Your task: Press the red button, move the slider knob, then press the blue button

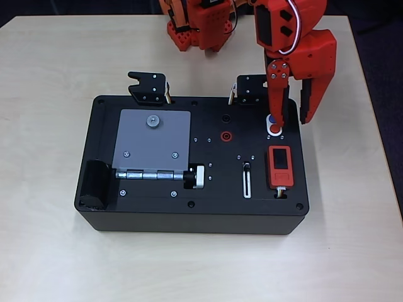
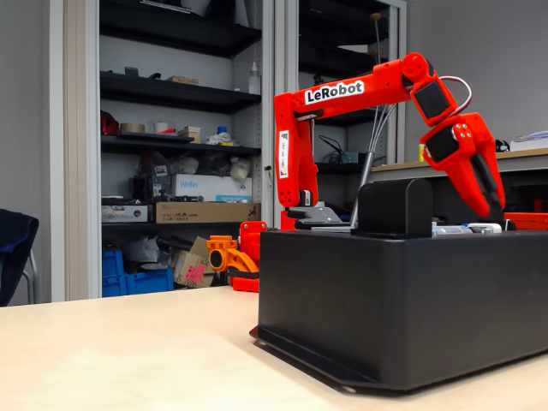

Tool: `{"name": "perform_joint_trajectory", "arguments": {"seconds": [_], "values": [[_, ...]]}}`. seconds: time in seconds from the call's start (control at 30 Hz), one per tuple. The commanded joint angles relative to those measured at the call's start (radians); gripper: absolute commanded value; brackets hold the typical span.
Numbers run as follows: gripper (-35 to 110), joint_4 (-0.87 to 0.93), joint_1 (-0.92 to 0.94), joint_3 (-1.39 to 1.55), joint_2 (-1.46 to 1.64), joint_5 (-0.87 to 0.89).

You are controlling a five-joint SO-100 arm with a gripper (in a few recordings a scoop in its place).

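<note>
In the overhead view a gripper (image 1: 292,121) finger hides most of the blue button (image 1: 271,118); contact is unclear. The arm's top is cropped at 12 o'clock.

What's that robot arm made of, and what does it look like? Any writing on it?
The arm is bright red-orange blocky plastic with black inset parts. Black "LeRobot" lettering runs along its upper link, and a white sticker sits on the upright link. A red-and-white cable loops near the wrist. The claw has two tapering red fingers.
</note>
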Motion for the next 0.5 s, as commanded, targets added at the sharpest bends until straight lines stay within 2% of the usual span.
{"name": "perform_joint_trajectory", "arguments": {"seconds": [0.0,0.47], "values": [[10,-0.011,-0.002,0.014,0.063,-0.006],[10,-0.071,0.020,0.077,0.086,-0.021]]}}
